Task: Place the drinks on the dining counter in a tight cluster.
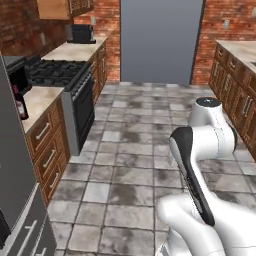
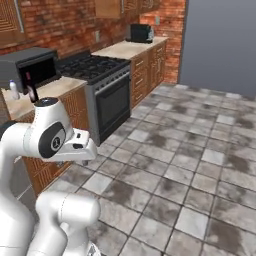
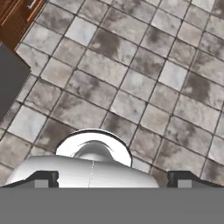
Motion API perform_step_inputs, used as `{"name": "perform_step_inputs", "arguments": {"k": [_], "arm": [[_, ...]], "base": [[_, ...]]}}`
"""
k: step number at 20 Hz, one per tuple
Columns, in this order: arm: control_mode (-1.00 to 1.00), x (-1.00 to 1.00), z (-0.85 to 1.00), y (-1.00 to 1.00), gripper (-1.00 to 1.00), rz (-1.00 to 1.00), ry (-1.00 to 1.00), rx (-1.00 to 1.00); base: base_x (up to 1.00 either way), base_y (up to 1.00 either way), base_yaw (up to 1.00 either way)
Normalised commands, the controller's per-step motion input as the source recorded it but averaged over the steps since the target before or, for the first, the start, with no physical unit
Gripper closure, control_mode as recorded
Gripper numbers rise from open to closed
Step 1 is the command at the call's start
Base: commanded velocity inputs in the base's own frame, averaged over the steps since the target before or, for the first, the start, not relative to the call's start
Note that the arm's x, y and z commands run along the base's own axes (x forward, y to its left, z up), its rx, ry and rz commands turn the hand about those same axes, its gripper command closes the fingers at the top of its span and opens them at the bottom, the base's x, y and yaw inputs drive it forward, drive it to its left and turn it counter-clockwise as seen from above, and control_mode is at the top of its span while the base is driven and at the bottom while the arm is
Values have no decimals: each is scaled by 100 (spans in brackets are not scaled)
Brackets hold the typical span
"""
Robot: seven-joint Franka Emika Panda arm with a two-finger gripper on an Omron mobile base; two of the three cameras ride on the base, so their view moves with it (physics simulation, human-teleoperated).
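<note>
The tiled floor [image 3: 144,78] lies straight under the pincer [image 3: 113,179], which points down at it with its two tips spread wide and nothing between them. The gas range [image 2: 102,75] stands well off to the pincer's side along the brick wall, with a short counter [image 1: 42,100] next to it. On that counter, far from the pincer, stands the dark wine bottle [image 1: 20,105]; from the right base view the same bottle sits beside a small white bottle [image 2: 14,90] in front of the microwave [image 2: 30,62]. The yellow juice bottle and the dining counter cannot be made out here.

Judged from this, the risks are of reach and carriage. If the base stops short, the arm would stretch over the counter edge and could knock the tall bottle onto the small one. The wine bottle, gripped high, may swing or tip; gripped loosely, it may slip on the drive.
</note>
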Motion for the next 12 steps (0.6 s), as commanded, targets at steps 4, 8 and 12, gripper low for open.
{"name": "perform_step_inputs", "arguments": {"k": [4, 8, 12], "arm": [[100, 0, 0, 0, -100, 0, 0, 0], [100, 0, 0, 0, -100, 0, 0, 0], [100, 0, 0, 0, -100, 0, 0, 0]], "base": [[100, 31, 74], [99, 8, 80], [92, -48, 56]]}}
